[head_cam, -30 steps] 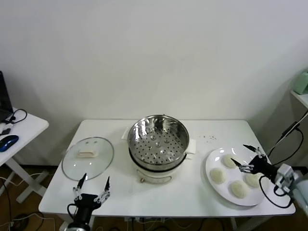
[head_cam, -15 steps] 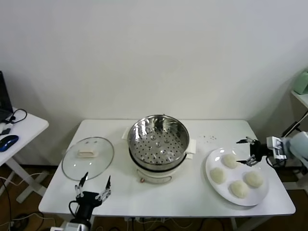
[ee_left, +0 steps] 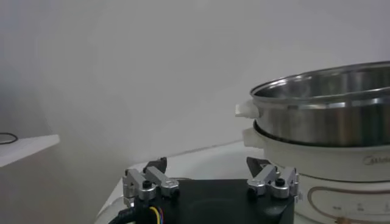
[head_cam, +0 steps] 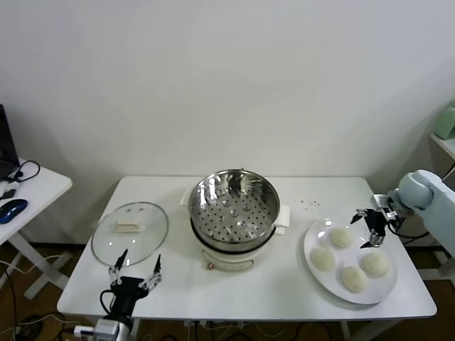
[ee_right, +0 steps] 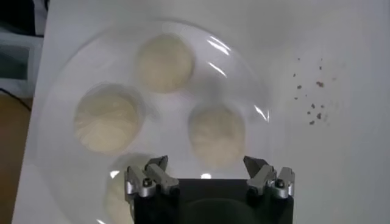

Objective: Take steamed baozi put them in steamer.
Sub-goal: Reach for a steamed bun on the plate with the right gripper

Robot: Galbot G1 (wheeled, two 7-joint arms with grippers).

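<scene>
Beneath the open right hand (head_cam: 369, 228), four steamed baozi (head_cam: 340, 238).

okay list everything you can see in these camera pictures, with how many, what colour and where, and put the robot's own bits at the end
steamed baozi: four, cream-white, on the plate at the table's right side.
plate: one, white, round, right of the steamer.
steamer: one, shiny steel basket with nothing in it, on a cream-white cooker base, middle of the table.
glass lid: one, clear with a white handle, lying flat left of the steamer.
dark specks: a few, on the table behind the plate.
table: one, white.
side desk: one, white, far left, with a blue mouse.
left gripper: one, black, fingers open, at the table's front edge near the lid.
right gripper: one, black, fingers open, over the plate, holding nothing.
</scene>
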